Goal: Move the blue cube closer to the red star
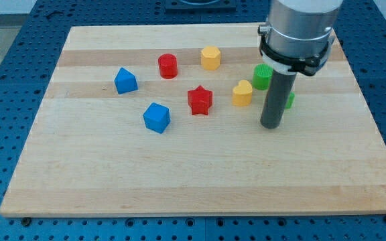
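Resting right of red star (200,100): my tip (271,125); blue cube (157,118) left.

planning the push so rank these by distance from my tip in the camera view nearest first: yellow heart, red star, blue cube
From my tip:
1. yellow heart, just to the view's upper left of it.
2. red star, further left, mid-board.
3. blue cube, farthest, left of the star.

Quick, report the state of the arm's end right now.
No gripper: my tip is a bare rod holding nothing, touching no block, right of the yellow block, far from the blue cube and red star.
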Motion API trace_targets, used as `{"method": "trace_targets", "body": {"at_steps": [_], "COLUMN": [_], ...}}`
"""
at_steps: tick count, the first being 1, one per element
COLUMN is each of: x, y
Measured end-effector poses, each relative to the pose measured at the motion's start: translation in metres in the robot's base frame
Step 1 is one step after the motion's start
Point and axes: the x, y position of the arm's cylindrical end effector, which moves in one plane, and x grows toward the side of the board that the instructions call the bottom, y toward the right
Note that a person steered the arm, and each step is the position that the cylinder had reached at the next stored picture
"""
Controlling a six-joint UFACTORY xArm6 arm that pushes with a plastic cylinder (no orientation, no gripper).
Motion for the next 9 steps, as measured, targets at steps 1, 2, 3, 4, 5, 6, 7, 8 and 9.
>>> {"method": "trace_targets", "body": {"at_steps": [1,2,3,4,5,6,7,8,9], "x": [-0.007,-0.015,-0.016,0.02,0.029,0.029,0.029,0.014,-0.012], "y": [0.016,0.026,0.026,0.006,-0.079,-0.171,-0.23,-0.282,-0.275]}}
